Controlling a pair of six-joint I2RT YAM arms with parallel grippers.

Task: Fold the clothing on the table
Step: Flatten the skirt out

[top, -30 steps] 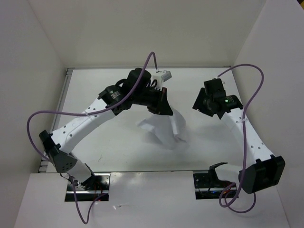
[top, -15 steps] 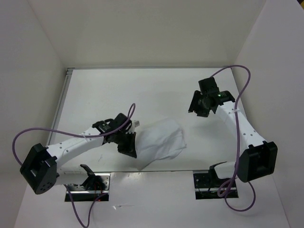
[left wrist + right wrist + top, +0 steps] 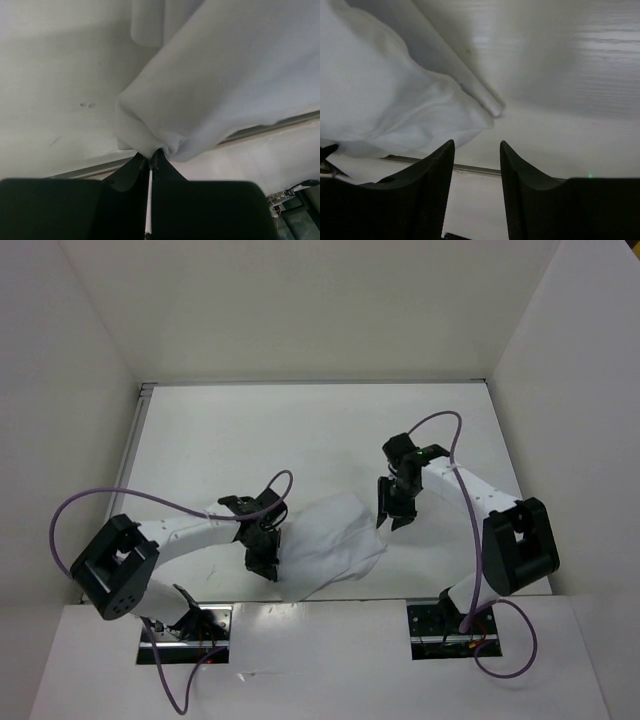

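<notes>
Currently plain white thin fabric clothing [image 3: 335, 540] lies bunched on the matte white bench [image 3: 250, 430], near its front edge. Left tool [image 3: 266, 558] is clamped on the cloth's left edge. Right tool [image 3: 390, 512], fingers apart, sits just beside its right edge.

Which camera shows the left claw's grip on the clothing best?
Left wrist: close up, the left claw is shut on a bunched edge of the clothing. Top external shows the grip small. Right wrist shows only clothing, not that grip.
</notes>
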